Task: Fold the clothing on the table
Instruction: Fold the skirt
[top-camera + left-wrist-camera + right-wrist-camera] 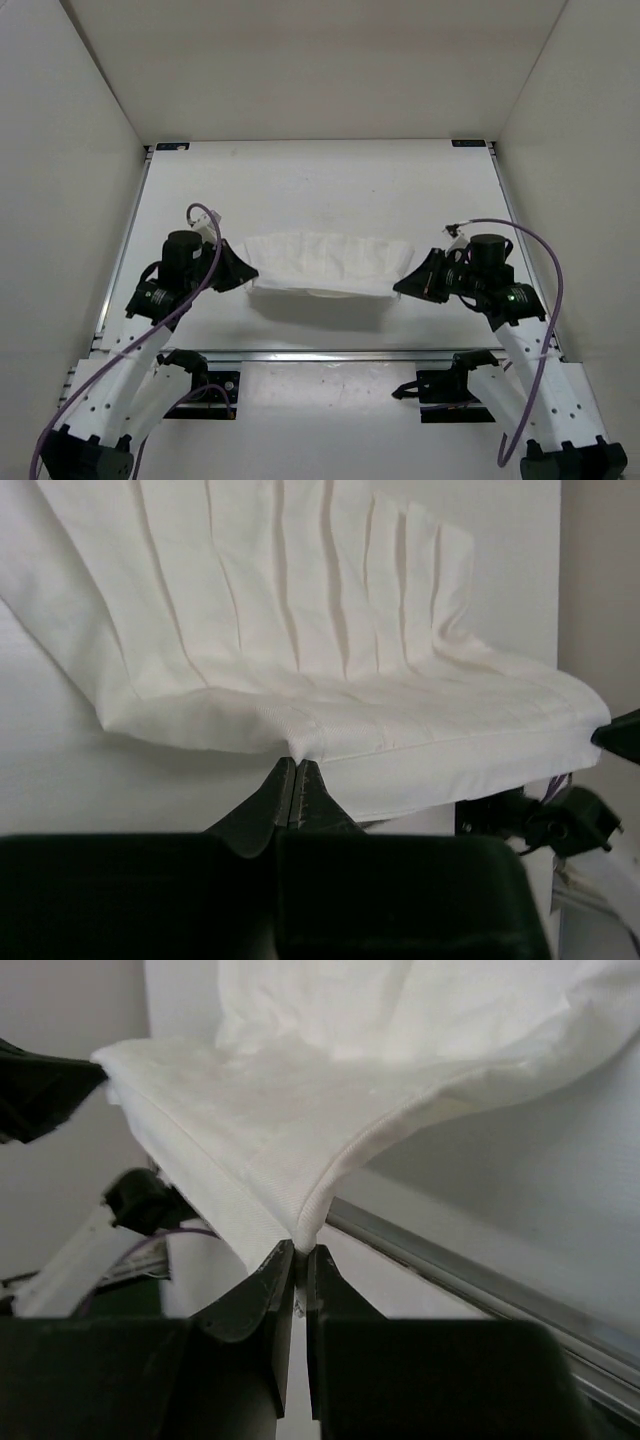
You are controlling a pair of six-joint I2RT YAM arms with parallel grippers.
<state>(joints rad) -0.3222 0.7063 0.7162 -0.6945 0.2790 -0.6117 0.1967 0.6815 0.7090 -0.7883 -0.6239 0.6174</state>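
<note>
top view, from above and behind the arms: the clothing [330, 262], a white pleated garment, hangs stretched between the two arms over the near half of the table [320, 185]. it sags in the middle, and a soft shadow [320, 308] on the surface beneath suggests its near edge is lifted clear. the left gripper [246, 279] pinches its left end and the right gripper [404, 285] its right end. left wrist view: the left gripper's fingers are pressed together on a small peak of the hem, and the pleats fan away from the pinch. the other gripper shows as a dark tip at the cloth's far corner. right wrist view: the right gripper's fingers are likewise clamped on a fold of the hemmed edge. the cloth rises from them, and the table's metal rail [470, 1265] runs below. judging by the droop and creases, the fabric is light, limp and not fragile. it will likely bunch and swing rather than hold a shape, and a thin pinch could slip, so the stitched hem near the corners seems the surest place to hold. no brand, label or writing can be read in any view.
</note>
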